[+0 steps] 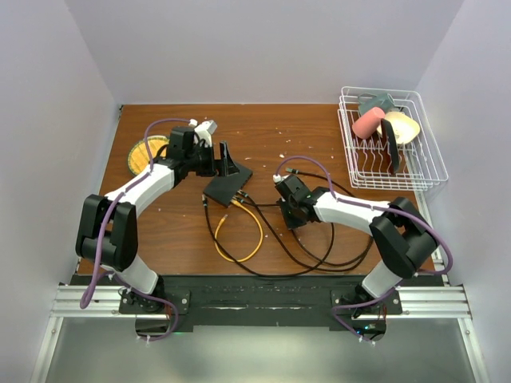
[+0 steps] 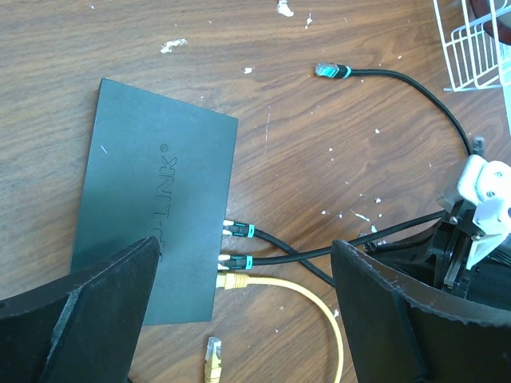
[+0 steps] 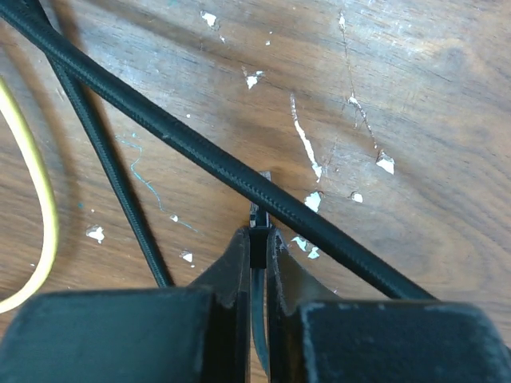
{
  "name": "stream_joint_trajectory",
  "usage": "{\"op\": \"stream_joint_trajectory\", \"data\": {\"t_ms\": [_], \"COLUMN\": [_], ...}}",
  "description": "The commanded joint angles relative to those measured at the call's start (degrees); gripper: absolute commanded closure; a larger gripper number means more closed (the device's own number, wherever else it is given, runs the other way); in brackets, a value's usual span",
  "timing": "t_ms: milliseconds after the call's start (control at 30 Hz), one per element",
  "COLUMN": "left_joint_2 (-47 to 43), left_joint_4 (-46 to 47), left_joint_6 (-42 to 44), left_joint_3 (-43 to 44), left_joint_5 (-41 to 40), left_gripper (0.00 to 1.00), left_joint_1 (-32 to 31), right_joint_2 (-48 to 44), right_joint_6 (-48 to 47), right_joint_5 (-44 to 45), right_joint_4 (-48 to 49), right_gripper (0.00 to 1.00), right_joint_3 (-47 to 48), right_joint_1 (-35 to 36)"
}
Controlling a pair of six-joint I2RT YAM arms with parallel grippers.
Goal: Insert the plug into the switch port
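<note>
My left tool [image 2: 245,247] released wide over the switch box [image 2: 152,199], switch port row [image 2: 221,255] on its near edge, loose plug [image 2: 329,70] on the counter [image 2: 96,40] to its right, my right tool [image 3: 257,243] clenched on a black cable [image 3: 257,217].

- A brown wooden table [image 1: 319,136] stands between pale walls, its top flecked with small white chips.
- The switch [image 1: 226,190], flat and dark, lies left of centre, turned at an angle.
- The left gripper [image 1: 229,162] hangs right over the switch's far end.
- Black cables [image 1: 279,274] and a yellow cable [image 1: 260,231] leave the switch's near-right edge and loop toward the front.
- The right gripper [image 1: 289,214] sits low over the black cables, right of the switch and apart from it. Its jaws are too small to read from here.
- A white wire rack [image 1: 429,171] at the far right holds a pink cup [image 1: 368,124] and a pale yellow dish [image 1: 403,126].
- A round yellow thing [image 1: 142,155] lies at the far left, partly behind the left arm [image 1: 152,185].
</note>
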Motion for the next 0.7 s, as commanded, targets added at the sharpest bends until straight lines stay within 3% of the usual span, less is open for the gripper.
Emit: {"op": "stream_joint_trajectory", "data": {"t_ms": [0,133,267,433,667], "left_joint_2": [-1.67,-2.2,-2.2,-1.32,-3.25], "left_joint_4": [1.0,1.26,2.66,4.42,10.76], "left_joint_6": [0.31,-0.56,-3.72,-5.92,-11.03], "left_joint_3": [1.28,1.37,1.98,4.36,3.39], "left_joint_5": [0.15,1.03,5.06,8.32,12.9], "left_gripper": [0.06,0.06,0.12,0.17,0.23], "left_joint_1": [-0.38,-0.38,-1.34,-6.7,-8.9], "right_joint_2": [-2.61,-7.7,-14.91,-23.78,-26.08], "right_joint_6": [-0.98,-2.82,-4.58,-5.2,-6.52], "right_joint_5": [-0.54,-2.74,-9.74,-12.49,-17.24], "right_joint_4": [-1.54,0.39,5.83,13.92,16.3], "right_gripper": [1.0,1.0,1.0,1.0,1.0], "right_joint_3": [2.28,3.16,1.41,-2.02,-1.76], "right_joint_1": [0.49,0.49,0.41,0.41,0.41]}}
